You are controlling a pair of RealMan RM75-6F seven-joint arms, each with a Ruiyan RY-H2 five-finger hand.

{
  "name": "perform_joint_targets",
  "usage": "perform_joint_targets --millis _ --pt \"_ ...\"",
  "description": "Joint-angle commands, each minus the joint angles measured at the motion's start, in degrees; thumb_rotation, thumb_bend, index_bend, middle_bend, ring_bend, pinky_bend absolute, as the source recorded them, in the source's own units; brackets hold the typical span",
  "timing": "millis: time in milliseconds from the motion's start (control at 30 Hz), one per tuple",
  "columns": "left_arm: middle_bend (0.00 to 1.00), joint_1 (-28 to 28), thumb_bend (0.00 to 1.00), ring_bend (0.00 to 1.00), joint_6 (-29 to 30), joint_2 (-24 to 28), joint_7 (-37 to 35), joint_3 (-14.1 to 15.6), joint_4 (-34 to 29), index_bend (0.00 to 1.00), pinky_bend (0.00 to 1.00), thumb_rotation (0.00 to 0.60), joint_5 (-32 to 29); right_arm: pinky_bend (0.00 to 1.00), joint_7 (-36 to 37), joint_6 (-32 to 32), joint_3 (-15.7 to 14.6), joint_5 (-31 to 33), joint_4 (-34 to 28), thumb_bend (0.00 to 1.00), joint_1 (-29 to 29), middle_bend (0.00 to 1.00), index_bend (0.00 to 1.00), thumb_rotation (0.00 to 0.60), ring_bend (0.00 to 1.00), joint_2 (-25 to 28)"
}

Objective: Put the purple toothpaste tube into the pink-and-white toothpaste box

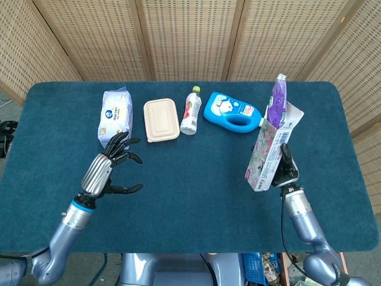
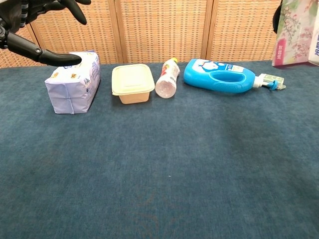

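1. Fingers spread and holding nothing: our left hand (image 1: 110,164) hovers open above the table (image 1: 190,196). Just beyond its fingertips lies a white wipes pack (image 1: 114,115); further to its right sit a beige lidded container (image 1: 161,119), a small bottle (image 1: 191,110) and a blue detergent bottle (image 1: 231,112) on its side. This hand is well apart from the task's things.

2. Our right hand (image 1: 285,171) grips the pink-and-white toothpaste box (image 1: 269,149) by its lower end, holding it up off the table. The hand is mostly hidden behind the box, so we cannot tell how its fingers wrap.

3. The box runs lengthwise up and away from the right hand, tilted with its open top leaning to the hand's right.

4. The purple toothpaste tube (image 1: 276,102) stands partly inside that open end, its long axis roughly in line with the box, its upper part poking out above the flap.

5. We judge the tube only partly seated; it needs to slide down along the box towards the right hand. The right hand is nearer but occupied, so any push would have to come from the free left hand.
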Motion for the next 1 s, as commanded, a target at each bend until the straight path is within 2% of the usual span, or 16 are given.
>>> perform_joint_targets --millis 33,100,233,567,767,1000 --pt "0.17 -0.02 0.13 0.01 0.01 0.08 0.09 0.02 0.02 0.43 0.00 0.600 0.13 0.51 11.25 7.80 -4.72 -6.13 2.49 0.01 1.86 0.58 0.69 0.600 0.50 2.94" --pt "0.17 -0.08 0.13 0.02 0.05 0.10 0.17 -0.06 -0.04 0.43 0.00 0.600 0.22 0.51 17.24 11.27 -6.81 -8.07 3.65 0.01 2.77 0.58 0.69 0.600 0.50 4.18" --pt "0.17 -0.11 0.13 0.02 -0.03 0.17 0.14 -0.09 -0.39 0.43 0.00 0.600 0.18 0.51 21.37 15.64 -10.75 -9.89 6.26 0.01 5.04 0.58 0.69 0.600 0.50 5.88" --pt "0.18 0.00 0.13 0.02 0.13 0.35 0.14 0.02 -0.49 0.44 0.00 0.600 0.32 0.51 21.26 21.32 -17.83 -8.49 8.20 0.01 9.61 0.59 0.70 0.600 0.50 8.21" --pt "0.18 0.18 0.13 0.02 0.25 0.29 -0.13 0.29 -0.52 0.44 0.00 0.600 0.45 0.51 26.00 25.07 -20.15 -7.05 8.33 0.01 10.74 0.60 0.70 0.600 0.50 8.55" --pt "0.18 0.17 0.13 0.02 0.24 0.26 -0.09 0.32 -0.32 0.44 0.00 0.600 0.57 0.51 27.11 27.86 -23.68 -6.37 9.95 0.00 12.55 0.60 0.70 0.600 0.50 9.18"
